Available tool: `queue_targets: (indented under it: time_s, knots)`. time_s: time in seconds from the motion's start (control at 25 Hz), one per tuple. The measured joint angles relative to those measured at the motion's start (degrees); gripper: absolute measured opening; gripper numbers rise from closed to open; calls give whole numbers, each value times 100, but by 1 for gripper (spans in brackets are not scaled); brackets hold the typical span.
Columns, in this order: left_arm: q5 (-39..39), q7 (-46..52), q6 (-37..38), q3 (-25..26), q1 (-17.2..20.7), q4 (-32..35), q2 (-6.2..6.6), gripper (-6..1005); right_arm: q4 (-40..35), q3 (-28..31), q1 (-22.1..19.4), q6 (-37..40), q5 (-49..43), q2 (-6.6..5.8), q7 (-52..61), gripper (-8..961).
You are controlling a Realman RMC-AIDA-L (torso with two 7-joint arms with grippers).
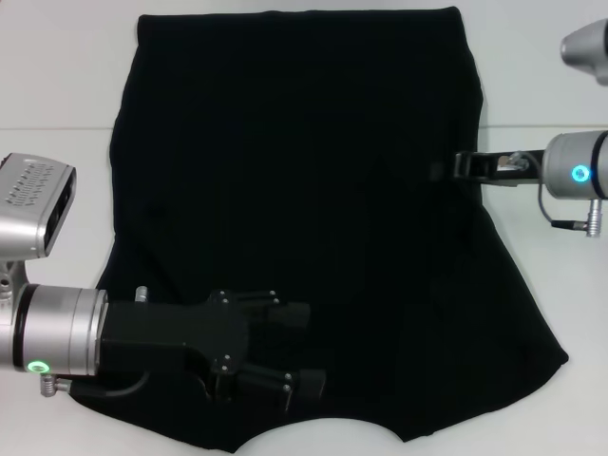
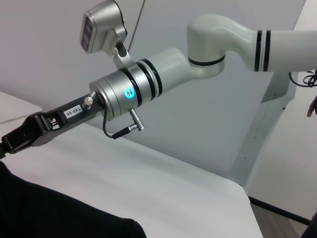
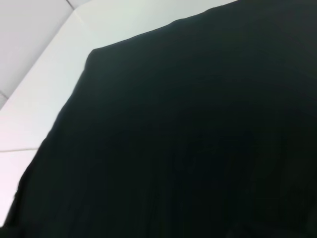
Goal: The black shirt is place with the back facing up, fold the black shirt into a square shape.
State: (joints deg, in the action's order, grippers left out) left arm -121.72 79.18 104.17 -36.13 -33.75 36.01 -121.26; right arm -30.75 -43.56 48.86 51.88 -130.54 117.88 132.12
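The black shirt (image 1: 304, 190) lies spread flat on the white table (image 1: 57, 76), plain side up, hem at the far side and neckline at the near edge. My left gripper (image 1: 304, 349) hovers open over the shirt's near left part, its two black fingers (image 1: 294, 313) spread apart with nothing between them. My right gripper (image 1: 465, 166) reaches in to the shirt's right edge at mid-height; the left wrist view shows it (image 2: 20, 136) low over the table beside the black cloth (image 2: 49, 213). The right wrist view is filled by the shirt (image 3: 198, 148).
White table (image 2: 148, 183) surrounds the shirt on all sides, with a seam line across it (image 1: 532, 126). A grey wall and a stand's post (image 2: 267, 114) are beyond the table's right end. A table corner (image 3: 49, 89) lies past the shirt's hem.
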Motion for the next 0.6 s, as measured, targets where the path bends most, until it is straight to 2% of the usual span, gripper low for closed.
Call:
queue_targets:
  time_s: [0.24, 0.36, 0.6]
  knots:
    - [0, 86, 12, 16, 0, 17, 6, 891, -35, -3, 44, 160, 160, 76, -287, 100]
    - [0, 123, 15, 85, 7, 21, 8, 890, -36, -1, 62, 193, 234, 68, -293, 339]
    - [-66, 262, 21, 455, 91, 59, 65, 889, -36, 46, -48, 339, 604, -31, -357, 470]
